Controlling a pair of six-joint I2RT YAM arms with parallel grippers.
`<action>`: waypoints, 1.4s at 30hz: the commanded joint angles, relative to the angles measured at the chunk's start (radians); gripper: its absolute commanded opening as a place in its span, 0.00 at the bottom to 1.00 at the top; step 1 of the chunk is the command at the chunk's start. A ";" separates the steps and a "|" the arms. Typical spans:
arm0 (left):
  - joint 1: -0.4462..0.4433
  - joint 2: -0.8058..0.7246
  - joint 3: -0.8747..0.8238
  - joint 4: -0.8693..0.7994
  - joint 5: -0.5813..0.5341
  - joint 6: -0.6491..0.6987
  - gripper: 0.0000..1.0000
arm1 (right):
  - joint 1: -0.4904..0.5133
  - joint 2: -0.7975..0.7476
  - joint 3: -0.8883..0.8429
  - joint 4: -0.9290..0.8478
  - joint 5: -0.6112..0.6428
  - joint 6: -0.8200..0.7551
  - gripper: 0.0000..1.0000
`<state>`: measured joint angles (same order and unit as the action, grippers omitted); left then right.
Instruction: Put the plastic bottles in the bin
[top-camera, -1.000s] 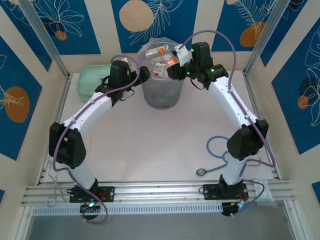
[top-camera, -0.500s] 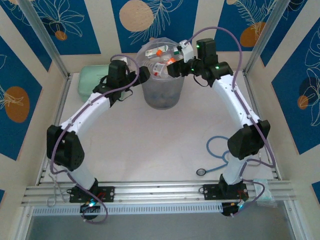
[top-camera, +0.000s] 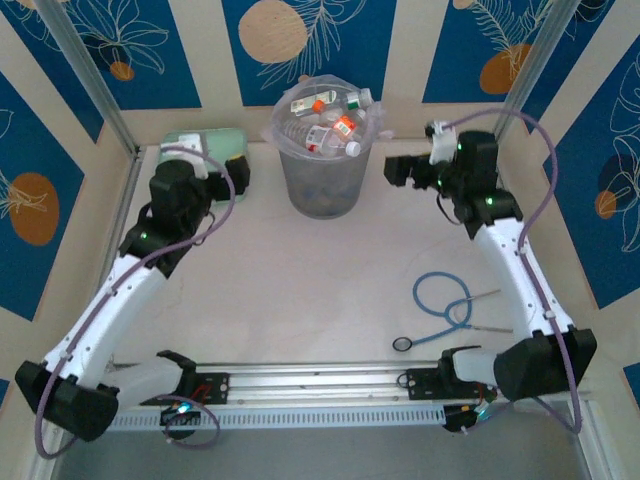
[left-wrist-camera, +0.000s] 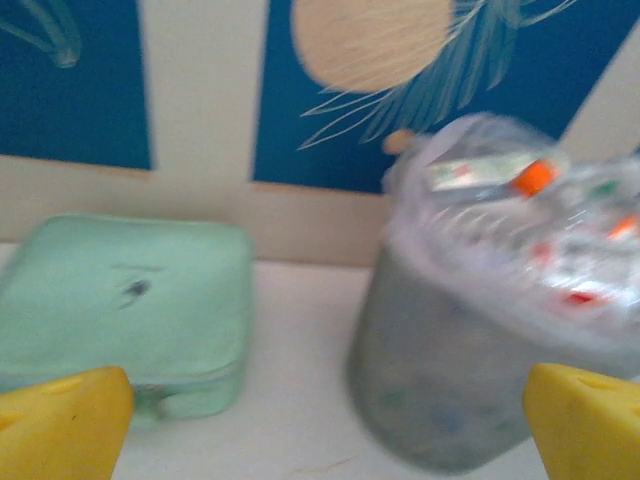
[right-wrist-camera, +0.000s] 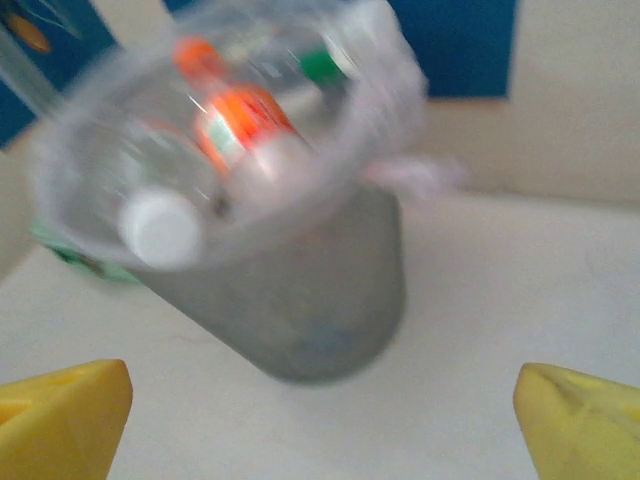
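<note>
The grey bin (top-camera: 322, 180) stands at the back centre, lined with a clear bag and heaped with plastic bottles (top-camera: 325, 125). Orange, white and green caps show on top. My left gripper (top-camera: 238, 172) hovers left of the bin, open and holding nothing. My right gripper (top-camera: 392, 171) hovers right of it, also open and holding nothing. In the left wrist view the bin (left-wrist-camera: 455, 380) is ahead to the right between yellow fingertips (left-wrist-camera: 65, 420). The right wrist view looks down on the bin (right-wrist-camera: 290, 300) and its bottles (right-wrist-camera: 240, 130), with yellow fingertips (right-wrist-camera: 580, 420) spread wide.
A mint-green zip case (top-camera: 200, 150) lies at the back left, close to my left gripper, and shows large in the left wrist view (left-wrist-camera: 120, 300). A blue stethoscope (top-camera: 445, 305) lies on the table at the right. Metal frame posts stand at both back corners.
Both grippers have pulled back from the bin's rim, the left toward the left and the right toward the right. The arms have swung outward.
</note>
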<state>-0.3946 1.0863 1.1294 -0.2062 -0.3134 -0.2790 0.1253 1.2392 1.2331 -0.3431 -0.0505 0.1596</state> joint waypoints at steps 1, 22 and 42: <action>0.022 -0.043 -0.117 -0.031 -0.174 0.161 0.99 | -0.032 -0.085 -0.141 0.098 0.126 0.070 0.99; 0.085 0.257 -0.684 0.844 -0.290 0.345 0.99 | -0.011 0.035 -0.827 0.847 0.367 0.013 0.99; 0.196 0.428 -0.780 1.182 -0.065 0.379 0.99 | -0.113 0.282 -0.843 1.198 0.275 -0.015 0.99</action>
<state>-0.2260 1.5452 0.3748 0.9176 -0.4545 0.1287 0.0166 1.5181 0.3954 0.7979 0.2485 0.1383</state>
